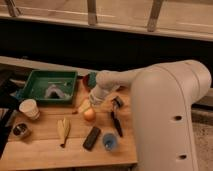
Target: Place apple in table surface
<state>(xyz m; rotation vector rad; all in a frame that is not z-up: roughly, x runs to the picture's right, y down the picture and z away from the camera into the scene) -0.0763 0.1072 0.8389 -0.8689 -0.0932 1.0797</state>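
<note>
On the far left is the green tray [35, 82]. My job has nothing to do with it. Below it is the wooden table surface [45, 148], and the apple [89, 115] sits right on the wood, near the middle. My gripper [84, 106] is just above the apple and a little to its right, very close. My fingers are spread wide. I think they are not squeezing the apple, but they hide its top edge, so they may be touching it. The apple is round, so no side is longer. I should keep lowering my open gripper toward the table. A black tool [116, 122] lies near the apple on the right, so I should not swing that way.
</note>
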